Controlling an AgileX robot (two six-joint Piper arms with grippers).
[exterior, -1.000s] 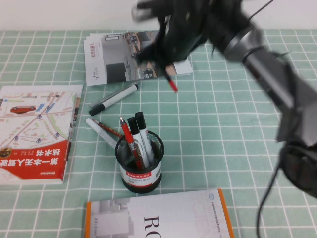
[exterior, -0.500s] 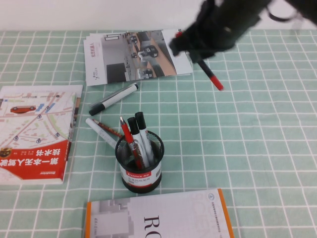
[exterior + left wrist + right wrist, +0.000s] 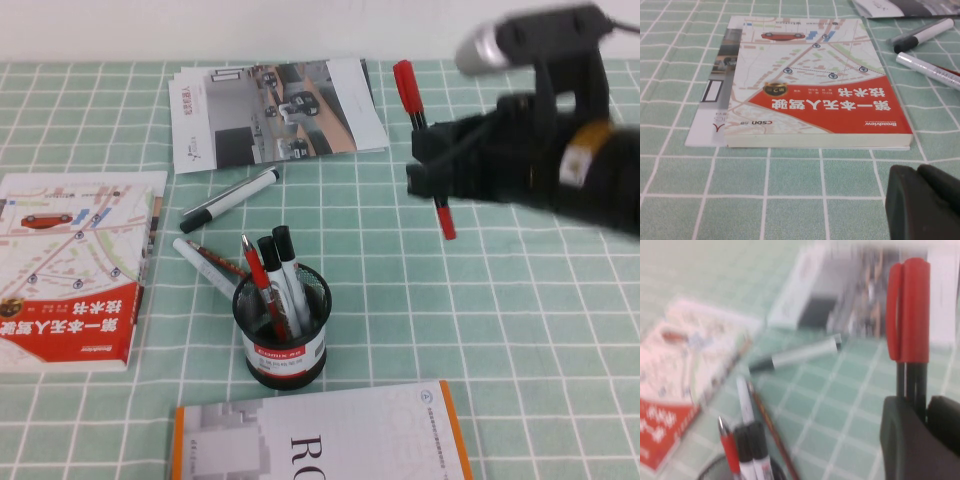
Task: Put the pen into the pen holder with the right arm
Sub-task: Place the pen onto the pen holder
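Observation:
My right gripper (image 3: 432,170) is shut on the pen (image 3: 405,82) and holds it in the air, right of and behind the pen holder (image 3: 282,330). The pen has a slim black barrel, its red cap pointing to the back and its red end (image 3: 446,225) pointing down and forward. In the right wrist view the red cap (image 3: 909,310) stands out beyond the closed gripper (image 3: 920,412). The black mesh holder stands at the table's middle front and contains a red pen and two black-capped markers (image 3: 275,265). My left gripper (image 3: 925,200) shows only in its wrist view, shut and empty over the cloth.
A white marker with a black cap (image 3: 230,200) and another white pen (image 3: 200,262) lie left of and behind the holder. A red-and-white book (image 3: 70,270) lies at the left, a brochure (image 3: 270,110) at the back, and an orange-edged book (image 3: 320,440) at the front.
My right arm has swung from the back centre to the right and risen with the pen. The pen's red cap now shows at the back.

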